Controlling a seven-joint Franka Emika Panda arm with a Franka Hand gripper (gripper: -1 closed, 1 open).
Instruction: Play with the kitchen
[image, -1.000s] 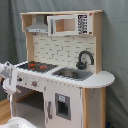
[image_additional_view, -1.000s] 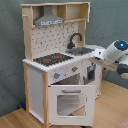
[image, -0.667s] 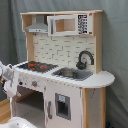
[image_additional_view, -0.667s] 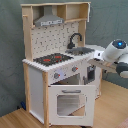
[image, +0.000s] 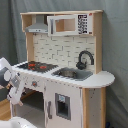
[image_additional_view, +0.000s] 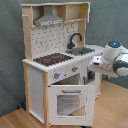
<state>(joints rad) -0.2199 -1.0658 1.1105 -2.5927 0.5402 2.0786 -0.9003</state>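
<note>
Beside kitchen (image_additional_view: 60, 65) counter: arm (image_additional_view: 114, 59) | grey curtain (image: 117, 45) behind | pincer state unclear

- The arm (image_additional_view: 116, 57) reaches in from the second exterior view's right, beside the kitchen (image_additional_view: 55, 70).
- In the first exterior view, its white links (image: 11, 80) hang at the kitchen's hob end.
</note>
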